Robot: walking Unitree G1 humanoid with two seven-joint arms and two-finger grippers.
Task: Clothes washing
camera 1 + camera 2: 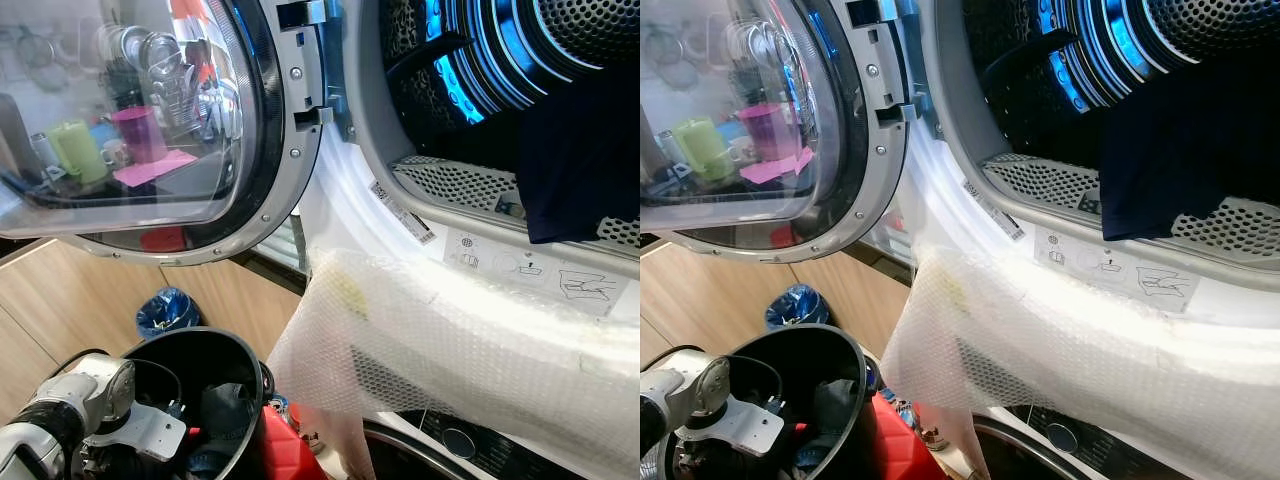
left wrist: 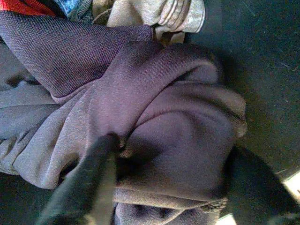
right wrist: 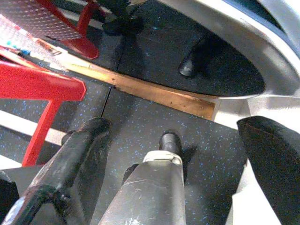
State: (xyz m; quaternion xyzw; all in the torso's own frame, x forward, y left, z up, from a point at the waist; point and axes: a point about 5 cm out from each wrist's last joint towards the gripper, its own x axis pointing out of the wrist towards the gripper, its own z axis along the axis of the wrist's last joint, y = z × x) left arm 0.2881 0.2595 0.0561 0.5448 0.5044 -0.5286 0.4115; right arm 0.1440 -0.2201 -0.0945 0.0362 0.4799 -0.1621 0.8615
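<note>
The washer's round door [image 1: 150, 120] stands swung open to the left, and the drum [image 1: 500, 60] glows blue inside. A dark navy garment [image 1: 580, 160] hangs in the drum over its perforated rim. Low on the left, a black bucket [image 1: 215, 345] holds crumpled clothes, and my left arm [image 1: 90, 400] reaches down into it. My left gripper [image 2: 173, 187] is open, its black fingers [image 2: 89, 183] spread on either side of a bunched grey-purple garment [image 2: 154, 108]. My right gripper [image 3: 178, 129] hangs open over the dark speckled floor.
A sheet of bubble wrap [image 1: 470, 340] drapes over the washer's front lip. A red stool [image 1: 285, 445] stands beside the bucket, its legs [image 3: 47, 89] near my right gripper. A blue bag [image 1: 165, 310] lies by the wooden cabinets. A second machine [image 1: 470, 440] sits below.
</note>
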